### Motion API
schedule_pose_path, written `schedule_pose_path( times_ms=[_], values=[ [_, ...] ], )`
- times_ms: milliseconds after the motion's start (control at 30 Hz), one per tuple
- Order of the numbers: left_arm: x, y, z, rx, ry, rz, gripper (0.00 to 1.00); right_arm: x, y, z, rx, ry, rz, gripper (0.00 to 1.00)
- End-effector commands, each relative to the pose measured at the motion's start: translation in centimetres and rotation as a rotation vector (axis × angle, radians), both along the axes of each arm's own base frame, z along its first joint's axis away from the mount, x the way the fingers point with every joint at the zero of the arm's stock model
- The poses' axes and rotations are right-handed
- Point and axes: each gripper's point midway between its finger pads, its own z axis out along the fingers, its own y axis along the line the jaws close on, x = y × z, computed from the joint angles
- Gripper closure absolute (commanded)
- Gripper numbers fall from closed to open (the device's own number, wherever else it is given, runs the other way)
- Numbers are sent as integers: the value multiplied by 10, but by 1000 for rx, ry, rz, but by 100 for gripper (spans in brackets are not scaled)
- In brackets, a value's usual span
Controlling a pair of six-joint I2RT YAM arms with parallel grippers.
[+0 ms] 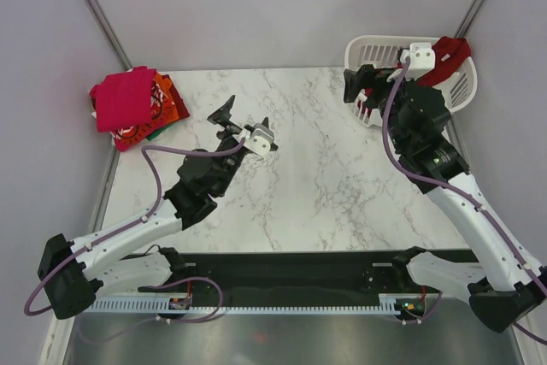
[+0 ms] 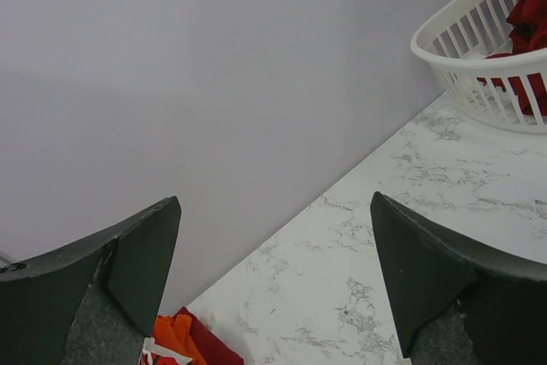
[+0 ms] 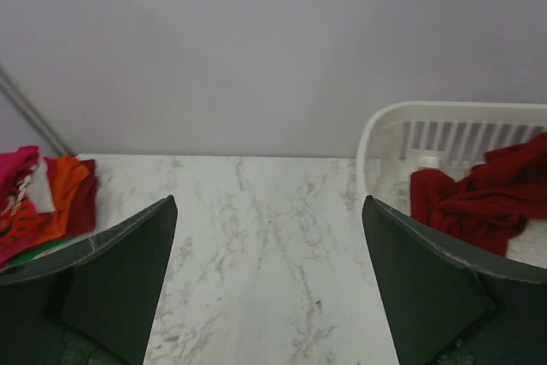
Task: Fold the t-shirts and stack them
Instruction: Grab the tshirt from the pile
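Marble-white table, plain lilac walls behind. Well left of basket, in the opposite back corner: stack of folded shirts, magenta on top, orange and printed red under it. Probably parked there to leave the middle free for folding.

Between stack and basket, nearer the stack: left gripper, spread wide, holding nothing, raised over bare marble and aimed toward the back wall. Looks like waiting for cloth to arrive.

Just beside basket's near-left rim: right gripper, likewise splayed and empty, pointed level toward the back wall. Likely about to reach in.

Inside basket, heaped against its right side and seemingly spilling over the rim: dark red shirt, crumpled, unfolded. Judged the next one to fetch, so task well along but unfinished.

Next move calls for dipping over the rim, pinching a fold of loose cloth, and dragging it left of basket onto open marble. Risk: snagging fabric on the slots, or tugging the light basket along.
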Motion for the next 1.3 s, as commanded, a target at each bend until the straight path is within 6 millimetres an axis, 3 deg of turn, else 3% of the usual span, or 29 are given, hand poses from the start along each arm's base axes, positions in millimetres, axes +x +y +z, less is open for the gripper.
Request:
schedule_pose_path(
  times_ms=[0, 67, 133, 167, 200, 233, 267, 333, 367, 400, 433, 467, 500, 533, 667, 700, 767, 800, 1000, 1167, 1267],
  values=[
    [-6, 4, 19, -15, -70, -9, 0, 11, -55, 15, -75, 10, -306, 2],
    [-6, 3, 18, -7, -70, -13, 0, 30, -76, 14, -109, 45, -422, 2],
    [-6, 1, 17, -6, -67, -21, 0, 52, -93, 1, -131, 110, -525, 2],
    [-6, 0, 15, -4, -64, -24, 0, 61, -111, -6, -130, 134, -572, 2],
    [-5, -2, 13, 3, -60, -26, 0, 71, -112, -10, -116, 149, -551, 2],
    [-5, -3, 11, 11, -60, -28, 0, 85, -116, -27, -125, 189, -557, 2],
    [-5, -4, 10, 19, -59, -30, 0, 94, -132, -32, -116, 205, -579, 2],
    [-3, -5, 8, 29, -54, -31, 0, 116, -142, -53, -84, 253, -554, 2],
    [-4, -6, 7, 32, -54, -35, 0, 124, -166, -60, -64, 269, -589, 2],
    [-4, -7, 5, 38, -52, -41, 0, 133, -175, -59, -20, 269, -587, 2],
    [-4, -7, 5, 43, -54, -41, 0, 152, -190, -83, 0, 322, -553, 2],
    [-4, -7, 6, 42, -55, -41, 0, 161, -200, -92, 24, 341, -539, 2],
    [-5, -8, 6, 44, -55, -47, 0, 172, -202, -90, 47, 346, -509, 2],
    [-5, -8, 5, 50, -54, -48, 0, 191, -208, -123, 63, 417, -497, 2],
    [-4, -12, 1, 63, -45, -61, 0, 231, -217, -180, 55, 560, -454, 2],
    [-4, -14, 0, 70, -43, -67, 0, 242, -218, -203, 45, 618, -454, 2],
    [-3, -16, -5, 85, -34, -70, 0, 248, -225, -223, 31, 665, -489, 2],
    [-2, -16, -5, 88, -34, -69, 0, 253, -228, -242, 24, 704, -497, 2],
    [1, -20, -14, 122, -20, -69, 0, 265, -232, -302, 17, 812, -516, 2],
    [3, -23, -19, 138, -13, -70, 0, 271, -226, -336, 33, 878, -490, 2],
    [2, -22, -18, 137, -13, -68, 0, 274, -226, -349, 34, 894, -486, 11]
  ],
)
